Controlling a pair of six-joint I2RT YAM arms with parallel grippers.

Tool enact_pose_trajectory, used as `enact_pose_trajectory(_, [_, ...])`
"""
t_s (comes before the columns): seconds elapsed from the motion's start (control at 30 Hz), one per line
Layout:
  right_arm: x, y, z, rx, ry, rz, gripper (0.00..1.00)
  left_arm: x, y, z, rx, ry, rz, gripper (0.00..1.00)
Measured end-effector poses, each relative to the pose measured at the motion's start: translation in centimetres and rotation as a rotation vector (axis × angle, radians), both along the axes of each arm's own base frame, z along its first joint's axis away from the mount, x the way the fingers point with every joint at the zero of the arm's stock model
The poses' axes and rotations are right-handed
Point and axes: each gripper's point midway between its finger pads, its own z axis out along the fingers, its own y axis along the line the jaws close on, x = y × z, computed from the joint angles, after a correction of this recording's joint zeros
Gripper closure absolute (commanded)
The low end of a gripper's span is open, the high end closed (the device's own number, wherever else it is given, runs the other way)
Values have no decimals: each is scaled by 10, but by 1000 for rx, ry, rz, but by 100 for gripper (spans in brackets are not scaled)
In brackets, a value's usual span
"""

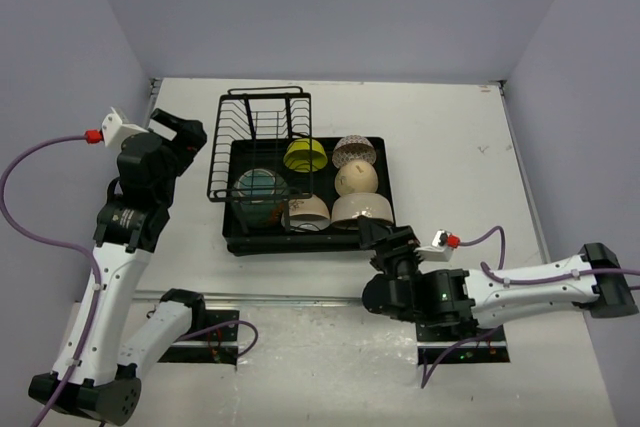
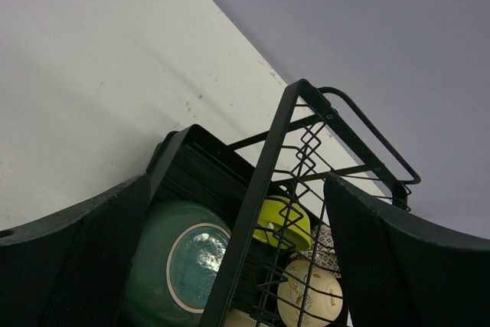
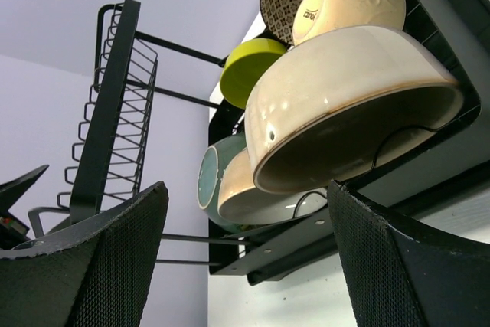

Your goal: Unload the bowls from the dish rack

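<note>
Nearest the arm bases, the right gripper hangs low at the 5 o'clock corner of the black rectangular dish rack. Its two fingers are spread wide with nothing between them. All six bowls sit in the rack's tray, which rests on the white table.

Just beyond those fingers the large beige ceramic bowl is tipped on its side, with its rim turned toward the wrist camera. At 6 o'clock the cream bowl with a brown band lies against it, and the teal bowl sits at 8 o'clock. Farther in, the smooth cream bowl is at 3 o'clock. The yellow-green bowl is at 12 and the brown-patterned white bowl at 1. The upright black wire holder rises at 10 o'clock.

Out at 9 o'clock, well apart from the bowls, the left gripper hovers with its fingers parted and empty.

Glazed ceramic is likely rigid, fairly heavy, slick and chip-prone. The beige bowl's exposed rim looks like the best hold, with one finger inside and one outside. It should be lifted slowly so the neighbours do not knock together.
</note>
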Motion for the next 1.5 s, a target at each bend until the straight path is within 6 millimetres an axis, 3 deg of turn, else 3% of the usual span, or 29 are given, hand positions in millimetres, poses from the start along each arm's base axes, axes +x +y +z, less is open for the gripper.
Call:
enact_pose_trajectory(0.77, [28,2,-10,-37,38,-106,19,3,0,-4,4,14,3,5])
enact_pose_trajectory(1.5, [48,14,-38,-54,113,-142,22,6,-1,-8,5,27,2,5])
